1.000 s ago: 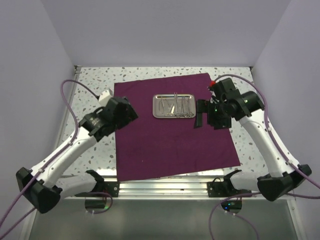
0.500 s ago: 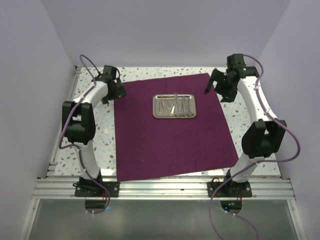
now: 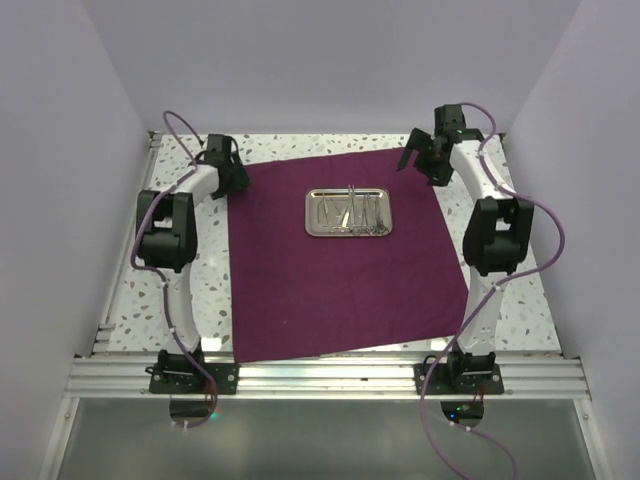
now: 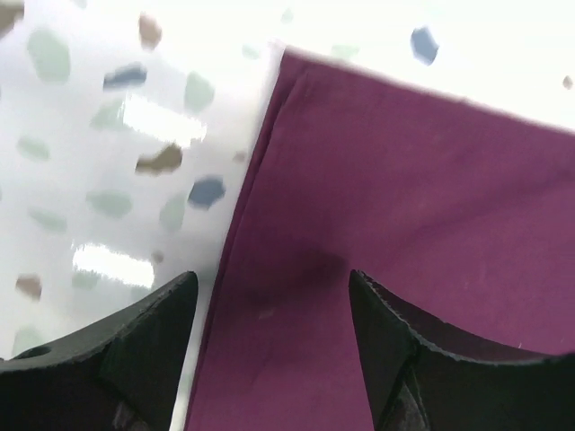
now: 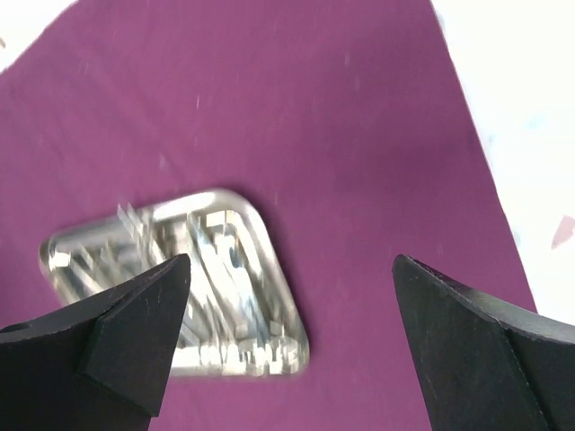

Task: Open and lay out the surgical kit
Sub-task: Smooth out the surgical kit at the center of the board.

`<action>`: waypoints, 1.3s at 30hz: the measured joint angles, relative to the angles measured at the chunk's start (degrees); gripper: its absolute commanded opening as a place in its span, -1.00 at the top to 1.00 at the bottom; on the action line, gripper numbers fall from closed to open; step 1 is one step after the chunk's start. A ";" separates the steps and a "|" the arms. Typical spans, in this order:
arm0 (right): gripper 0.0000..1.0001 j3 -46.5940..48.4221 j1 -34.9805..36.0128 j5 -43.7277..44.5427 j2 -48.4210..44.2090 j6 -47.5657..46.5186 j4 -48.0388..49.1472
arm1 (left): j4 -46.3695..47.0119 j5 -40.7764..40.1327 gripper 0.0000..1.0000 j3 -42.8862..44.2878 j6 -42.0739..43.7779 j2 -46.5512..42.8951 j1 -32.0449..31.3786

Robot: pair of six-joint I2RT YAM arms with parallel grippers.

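The dark purple-maroon cloth wrap [image 3: 340, 270] lies spread flat on the table. The small shiny steel tray [image 3: 347, 212] sits on its far half, with thin silver instruments [image 3: 352, 214] piled inside. My left gripper [image 3: 233, 178] is open and empty over the cloth's far left corner; the left wrist view shows its fingers [image 4: 148, 346] astride the cloth's edge [image 4: 260, 224]. My right gripper [image 3: 414, 164] is open and empty above the far right corner. In the right wrist view the gripper [image 5: 292, 278] hangs wide open over the cloth [image 5: 350, 135] and the blurred tray [image 5: 180, 283].
The speckled white tabletop [image 3: 185, 260] shows on both sides of the cloth and in the left wrist view [image 4: 108, 144]. Plain walls close in the back and sides. An aluminium rail [image 3: 330, 378] runs along the near edge.
Both arms have swung away from the tray's sides and stretched out to the cloth's far corners, the left to the far left, the right to the far right. Cloth and tray have not moved.
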 measured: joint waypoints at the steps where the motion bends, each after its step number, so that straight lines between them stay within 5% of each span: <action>1: -0.97 1.86 -0.17 -0.13 2.23 0.04 0.17 | 0.98 0.68 -0.41 0.94 -0.09 0.70 0.07; 5: -0.97 8.41 -1.22 -0.85 9.97 1.01 2.38 | 2.23 0.20 -0.25 8.83 -0.79 6.49 0.04; 9: -0.97 14.53 -2.73 -1.40 16.61 2.21 4.50 | 1.46 -0.76 0.17 19.19 -1.75 13.29 0.04; 13: -0.97 17.70 -4.37 -1.86 21.49 3.50 7.04 | 1.01 -0.87 0.79 20.96 -2.82 14.62 0.04; 17: -0.97 26.16 -5.29 -1.92 27.17 4.44 8.63 | 1.03 -0.63 0.99 20.52 -3.19 14.60 0.07; 23: -0.97 28.65 -5.44 -0.07 30.16 4.48 12.33 | 1.03 0.13 1.00 20.83 -2.84 14.64 0.09; 31: -0.01 28.70 -5.46 -0.70 31.78 5.40 16.28 | -1.42 2.71 1.00 30.60 -1.88 20.35 0.11; 35: 1.00 26.99 -5.38 -1.84 31.80 5.86 17.90 | -1.42 3.74 1.00 32.37 -2.01 21.46 0.13; 39: 1.00 26.80 -5.31 -1.99 31.91 6.49 17.64 | -1.25 4.81 1.00 34.27 -2.14 22.71 0.15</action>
